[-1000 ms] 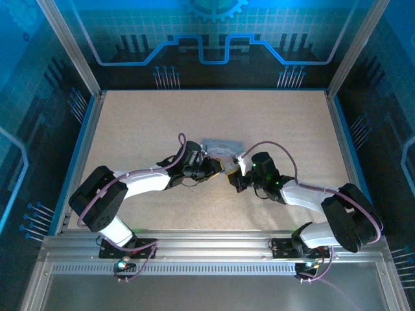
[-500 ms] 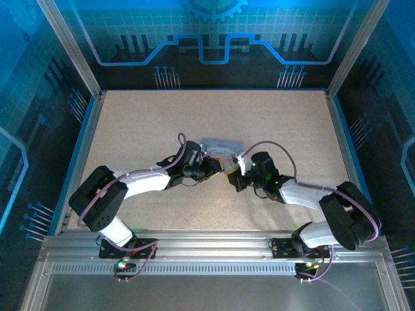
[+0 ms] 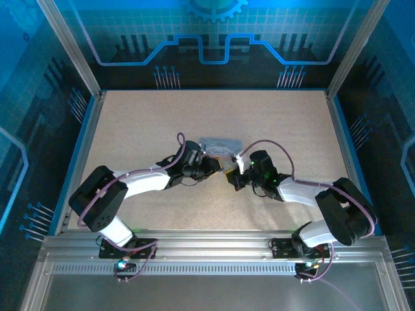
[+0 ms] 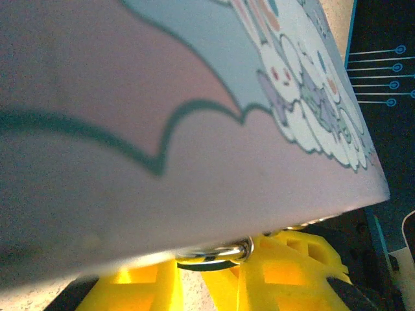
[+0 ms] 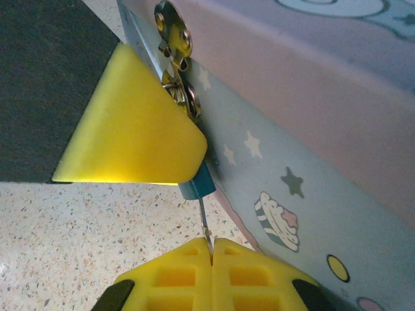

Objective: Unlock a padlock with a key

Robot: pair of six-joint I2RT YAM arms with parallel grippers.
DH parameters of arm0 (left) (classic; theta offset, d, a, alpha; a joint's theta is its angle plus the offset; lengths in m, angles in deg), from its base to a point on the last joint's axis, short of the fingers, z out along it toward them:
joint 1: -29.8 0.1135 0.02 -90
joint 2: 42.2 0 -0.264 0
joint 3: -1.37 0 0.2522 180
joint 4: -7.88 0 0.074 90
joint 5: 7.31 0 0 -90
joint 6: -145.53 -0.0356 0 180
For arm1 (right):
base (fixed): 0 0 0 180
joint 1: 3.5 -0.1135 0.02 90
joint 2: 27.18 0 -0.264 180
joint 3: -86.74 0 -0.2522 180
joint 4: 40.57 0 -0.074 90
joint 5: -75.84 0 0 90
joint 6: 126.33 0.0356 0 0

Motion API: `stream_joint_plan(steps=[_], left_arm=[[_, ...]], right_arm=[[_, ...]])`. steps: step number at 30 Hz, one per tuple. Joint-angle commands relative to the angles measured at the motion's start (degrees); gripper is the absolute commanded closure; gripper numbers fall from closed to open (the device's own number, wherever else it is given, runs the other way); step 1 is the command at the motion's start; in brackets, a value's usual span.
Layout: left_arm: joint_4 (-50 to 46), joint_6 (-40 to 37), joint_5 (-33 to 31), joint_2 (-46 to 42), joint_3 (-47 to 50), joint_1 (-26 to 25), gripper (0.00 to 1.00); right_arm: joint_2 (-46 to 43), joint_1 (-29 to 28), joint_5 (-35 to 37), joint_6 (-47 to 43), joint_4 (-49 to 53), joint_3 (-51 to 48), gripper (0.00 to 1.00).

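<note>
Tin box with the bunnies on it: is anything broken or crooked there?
Nothing looks broken. The pale lilac cartoon-printed tin box shows no dents, the tiny blue padlock sits by its metal hasp, and the right gripper holds the thin silvery key straight under it.

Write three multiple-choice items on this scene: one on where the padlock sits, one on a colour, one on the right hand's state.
1. Where is the small bluish padlock?
A) against the side wall of the pale cartoon-printed tin box, below its metal hasp
B) on top of the tin's lid
C) lying alone on the table

2. What colour are the right hand's fingers?
A) black
B) yellow
C) red

3. The right hand is:
A) wide open
B) shut on the tin's lid
C) shut on the thin silvery metal key

Answers: 1 A, the right wrist view shows its blue body against the starred wall; 2 B, both are yellow; 3 C, the fingertips meet around the key's shaft.
</note>
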Motion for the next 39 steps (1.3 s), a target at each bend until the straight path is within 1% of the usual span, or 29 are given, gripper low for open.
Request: stream_joint_plan(steps=[1, 9, 20, 33, 39], left_arm=[[3.2, 0.4, 4.5, -1.5, -0.2, -0.9, 0.85], [3.1, 0.2, 5.0, -1.1, -0.7, -1.0, 0.85], [3.8, 0.8, 5.8, -0.9, -0.9, -1.0, 0.85], [1.4, -0.8, 8.2, -2.0, -2.0, -0.4, 0.85], [0.9, -1.2, 8.4, -2.2, -2.2, -0.4, 0.85]], right_arm=[[0.9, 0.6, -1.6, -1.1, -5.1, 3.3, 1.0], [2.1, 0.6, -2.9, -1.0, -5.5, 5.6, 1.0], [2.2, 0.9, -2.4, -1.8, -5.4, 6.4, 1.0], [0.3, 2.8, -6.0, -3.2, -5.7, 5.9, 1.0], [0.8, 3.1, -6.2, -5.1, -3.9, 7.1, 1.0]])
